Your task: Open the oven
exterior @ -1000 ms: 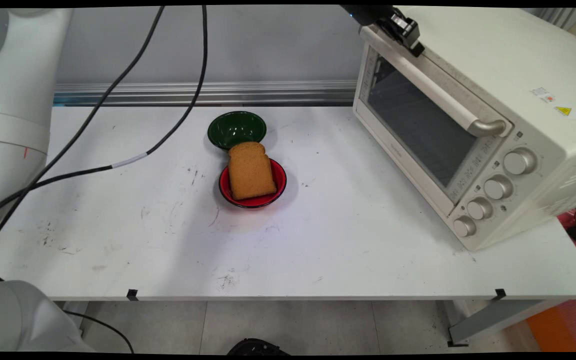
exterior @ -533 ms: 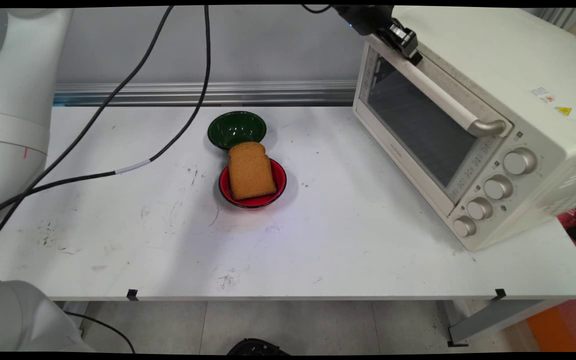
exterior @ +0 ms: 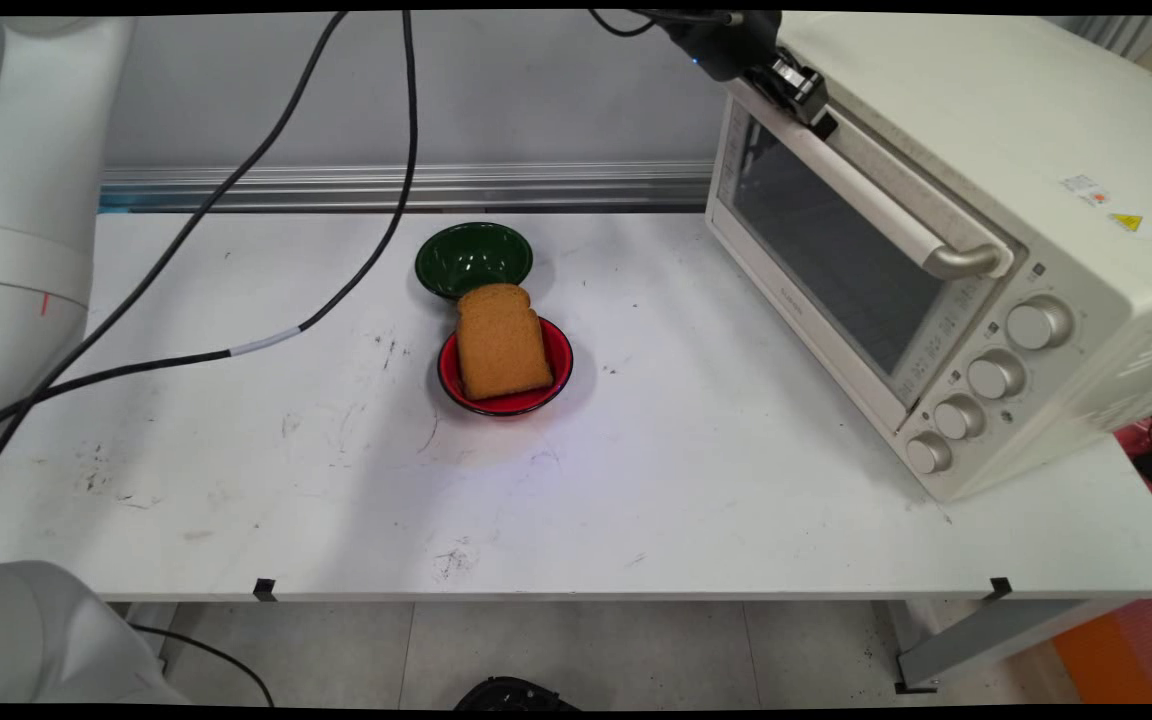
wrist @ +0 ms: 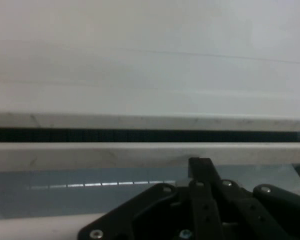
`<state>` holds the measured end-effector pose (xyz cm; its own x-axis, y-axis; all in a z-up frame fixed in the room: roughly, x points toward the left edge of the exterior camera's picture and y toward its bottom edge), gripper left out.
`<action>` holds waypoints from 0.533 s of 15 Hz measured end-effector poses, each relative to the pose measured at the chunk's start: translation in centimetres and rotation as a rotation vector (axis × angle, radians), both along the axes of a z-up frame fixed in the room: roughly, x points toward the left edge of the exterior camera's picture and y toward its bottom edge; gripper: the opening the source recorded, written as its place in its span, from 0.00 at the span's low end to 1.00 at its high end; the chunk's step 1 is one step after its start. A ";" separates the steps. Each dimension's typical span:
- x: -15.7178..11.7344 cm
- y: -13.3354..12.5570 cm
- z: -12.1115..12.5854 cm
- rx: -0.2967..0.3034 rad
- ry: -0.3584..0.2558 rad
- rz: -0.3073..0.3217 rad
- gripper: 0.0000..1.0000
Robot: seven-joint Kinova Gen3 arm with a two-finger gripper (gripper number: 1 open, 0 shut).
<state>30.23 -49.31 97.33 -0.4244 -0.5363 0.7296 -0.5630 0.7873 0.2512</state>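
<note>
My gripper [exterior: 802,88] is at the far end of the handle [exterior: 876,190] on the white toaster oven [exterior: 996,120], at the top of its glass door [exterior: 836,260]. In the hand view the gripper [wrist: 200,164] looks shut, its fingertips together against the white handle bar [wrist: 90,155], with nothing clamped between them. A dark gap [wrist: 90,135] runs between that bar and the oven body above it. In the main view the door stands slightly ajar along its top edge.
A slice of brown bread [exterior: 501,342] lies in a red bowl [exterior: 558,372] mid-table, with a green bowl [exterior: 473,256] touching it behind. Black cables [exterior: 336,270] hang across the left half. Four knobs [exterior: 996,375] line the oven's front right.
The gripper has shifted slightly left and toward the camera, and the oven door's top edge has come away from the body, opening a narrow gap. Bread and bowls have not moved.
</note>
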 end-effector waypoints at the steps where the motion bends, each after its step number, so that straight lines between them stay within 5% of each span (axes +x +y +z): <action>1: 0.1 0.2 0.0 0.003 -0.002 -0.001 0.00; 8: 1.5 2.1 0.0 0.028 -0.020 -0.004 0.00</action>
<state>31.73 -47.20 97.33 -0.4414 -0.5542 0.7057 -0.5649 0.7827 0.2613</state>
